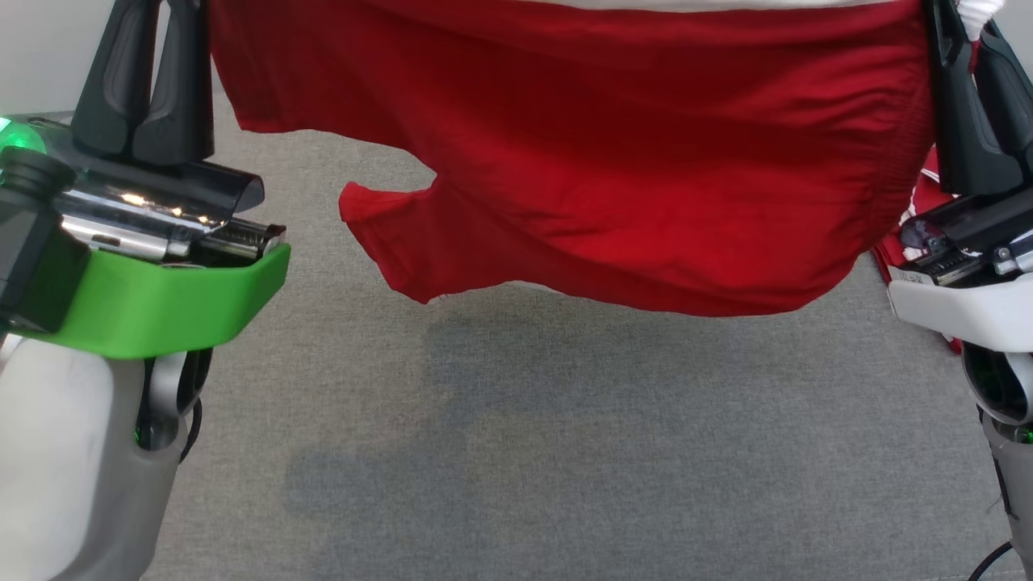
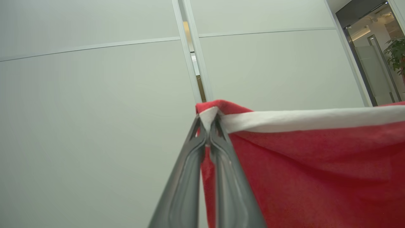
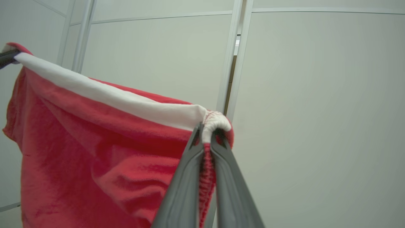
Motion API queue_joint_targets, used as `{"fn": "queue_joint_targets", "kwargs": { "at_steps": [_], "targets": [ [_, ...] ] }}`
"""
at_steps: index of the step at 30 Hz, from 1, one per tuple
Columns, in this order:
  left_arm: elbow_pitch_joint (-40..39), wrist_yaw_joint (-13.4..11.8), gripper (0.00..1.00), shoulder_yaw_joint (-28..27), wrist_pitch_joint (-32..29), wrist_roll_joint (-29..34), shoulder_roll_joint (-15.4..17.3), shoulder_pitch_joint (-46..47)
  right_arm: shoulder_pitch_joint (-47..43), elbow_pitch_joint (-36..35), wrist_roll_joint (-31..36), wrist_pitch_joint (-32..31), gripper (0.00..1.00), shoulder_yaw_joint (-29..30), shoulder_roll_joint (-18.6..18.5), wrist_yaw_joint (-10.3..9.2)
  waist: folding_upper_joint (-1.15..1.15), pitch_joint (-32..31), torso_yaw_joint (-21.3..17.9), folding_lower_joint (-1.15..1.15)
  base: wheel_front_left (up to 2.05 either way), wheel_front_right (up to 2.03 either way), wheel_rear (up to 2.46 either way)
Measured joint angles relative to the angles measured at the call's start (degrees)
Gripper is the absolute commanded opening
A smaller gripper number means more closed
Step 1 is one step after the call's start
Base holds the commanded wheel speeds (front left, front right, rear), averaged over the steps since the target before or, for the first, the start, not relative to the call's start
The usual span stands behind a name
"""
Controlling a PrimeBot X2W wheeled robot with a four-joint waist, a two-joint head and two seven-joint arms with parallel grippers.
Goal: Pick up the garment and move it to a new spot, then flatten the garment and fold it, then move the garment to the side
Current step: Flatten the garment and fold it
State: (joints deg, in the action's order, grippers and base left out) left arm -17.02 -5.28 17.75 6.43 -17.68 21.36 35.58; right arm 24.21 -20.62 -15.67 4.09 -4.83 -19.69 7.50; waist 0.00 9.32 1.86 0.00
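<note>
A red garment [image 1: 605, 161] with a white band along its top edge hangs spread in the air between my two grippers, above the grey surface [image 1: 565, 452]. My left gripper [image 1: 149, 73] is shut on the garment's left top corner; the left wrist view has its tips [image 2: 207, 125] pinching the white band, with red cloth [image 2: 316, 167] falling to the right. My right gripper [image 1: 972, 81] is shut on the right top corner, its tips [image 3: 207, 134] clamping the gathered band of the garment [image 3: 95, 158]. The bottom hem hangs uneven, with a flap at the lower left.
Grey carpet-like surface lies below the cloth, with a shadow on it. Pale wall panels [image 2: 95, 95] stand behind, with a narrow gap between them. A glass door and a plant [image 2: 395, 53] are at the far right. A dark cable [image 1: 989, 561] runs by my right arm.
</note>
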Motion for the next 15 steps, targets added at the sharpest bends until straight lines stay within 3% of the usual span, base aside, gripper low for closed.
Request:
{"fn": "queue_joint_targets", "kwargs": {
  "at_steps": [7, 15],
  "targets": [
    [5.78, 1.30, 0.00, 0.64, -0.47, -2.41, -1.53, 3.97, 4.41, 2.99, -1.56, 0.14, 0.00, -1.46, -0.11, 0.00, 0.00, 1.96, -0.45, 0.00, 0.00, 0.00, 0.00],
    [24.18, 5.60, 0.00, 1.31, 3.74, -4.95, -5.61, 16.67, 16.74, 14.51, -2.75, 3.00, 0.00, -4.66, 0.80, 0.00, 0.00, 7.78, -0.75, 0.00, 0.00, 0.00, 0.00]
  ]
}}
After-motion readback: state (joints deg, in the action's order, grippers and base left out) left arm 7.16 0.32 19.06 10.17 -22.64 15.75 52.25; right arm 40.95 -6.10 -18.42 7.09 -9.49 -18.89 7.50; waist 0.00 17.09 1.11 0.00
